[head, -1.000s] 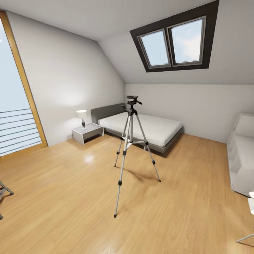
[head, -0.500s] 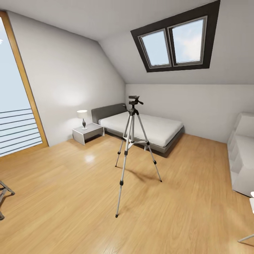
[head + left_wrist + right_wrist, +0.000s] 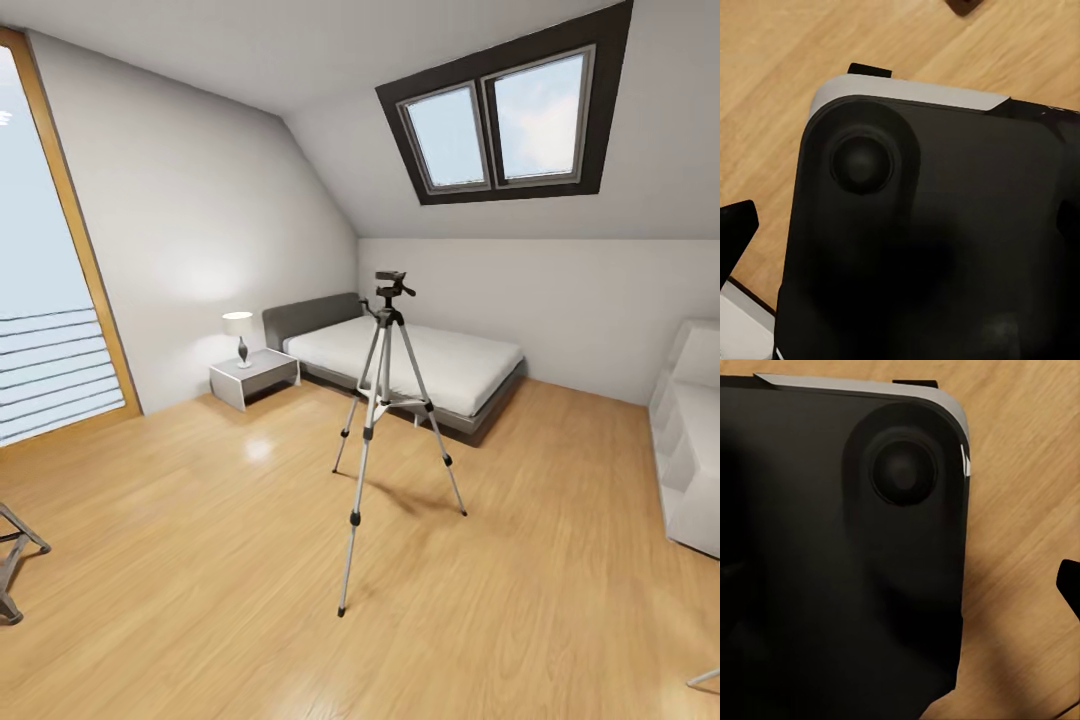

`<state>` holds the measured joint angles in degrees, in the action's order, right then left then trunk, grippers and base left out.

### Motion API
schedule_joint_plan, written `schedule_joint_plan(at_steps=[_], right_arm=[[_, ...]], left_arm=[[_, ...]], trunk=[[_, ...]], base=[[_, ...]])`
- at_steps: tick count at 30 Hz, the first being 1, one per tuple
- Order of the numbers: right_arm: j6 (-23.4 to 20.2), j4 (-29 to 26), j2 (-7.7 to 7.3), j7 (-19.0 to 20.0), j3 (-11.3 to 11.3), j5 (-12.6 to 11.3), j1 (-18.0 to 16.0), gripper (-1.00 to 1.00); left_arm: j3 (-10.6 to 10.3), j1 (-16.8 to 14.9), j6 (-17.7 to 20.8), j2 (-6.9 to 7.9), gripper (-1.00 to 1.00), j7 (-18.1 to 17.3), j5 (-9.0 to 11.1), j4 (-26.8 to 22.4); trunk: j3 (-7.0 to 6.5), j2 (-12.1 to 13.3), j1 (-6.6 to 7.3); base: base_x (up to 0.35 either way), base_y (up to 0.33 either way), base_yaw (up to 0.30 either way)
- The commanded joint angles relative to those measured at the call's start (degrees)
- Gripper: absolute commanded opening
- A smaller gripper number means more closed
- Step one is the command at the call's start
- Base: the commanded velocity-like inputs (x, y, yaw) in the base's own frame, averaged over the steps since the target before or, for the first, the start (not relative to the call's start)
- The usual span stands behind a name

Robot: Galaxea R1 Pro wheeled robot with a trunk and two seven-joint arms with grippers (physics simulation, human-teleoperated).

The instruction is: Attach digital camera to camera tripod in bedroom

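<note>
The camera tripod [image 3: 385,400] stands upright in the middle of the bedroom's wood floor, a few steps ahead of me. It has three silver legs spread wide and a black head [image 3: 392,285] with a pan handle on top. The digital camera is out of view. In the left wrist view a black fingertip [image 3: 736,225] pokes in at the picture's edge beside my dark base [image 3: 930,240]. The right wrist view has a similar black fingertip [image 3: 1069,583] over the floor. How far either gripper's fingers are apart does not show.
A grey bed [image 3: 430,365] lies behind the tripod, with a nightstand [image 3: 255,377] and lamp [image 3: 238,330] beside it. A tall window [image 3: 40,300] is at left and a white shelf unit [image 3: 695,440] at right. A dark folding frame [image 3: 15,560] sits low at left.
The whole head view has shifted a little, so the tripod and bed sit slightly further right in the picture. The things themselves have not moved.
</note>
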<state>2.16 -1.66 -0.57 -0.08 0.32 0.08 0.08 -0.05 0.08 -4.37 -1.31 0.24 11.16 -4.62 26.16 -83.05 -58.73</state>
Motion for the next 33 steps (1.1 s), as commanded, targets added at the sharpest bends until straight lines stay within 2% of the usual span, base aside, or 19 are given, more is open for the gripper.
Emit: schedule_joint_plan(at_steps=[1,33], right_arm=[[0.12,-0.05,-0.01,-0.01,0.03,0.01,0.01,1.0],[-0.16,-0.08,0.2,0.16,0.09,0.25,0.01,1.0]], left_arm=[[-0.04,0.01,-0.11,-0.01,1.0,0.03,0.35,-0.04],[-0.04,0.01,-0.11,0.07,1.0,0.03,0.35,-0.04]], trunk=[[0.04,-0.02,0.0],[0.04,-0.02,0.0]], base=[[0.0,0.018,0.0],[0.0,0.001,0.004]])
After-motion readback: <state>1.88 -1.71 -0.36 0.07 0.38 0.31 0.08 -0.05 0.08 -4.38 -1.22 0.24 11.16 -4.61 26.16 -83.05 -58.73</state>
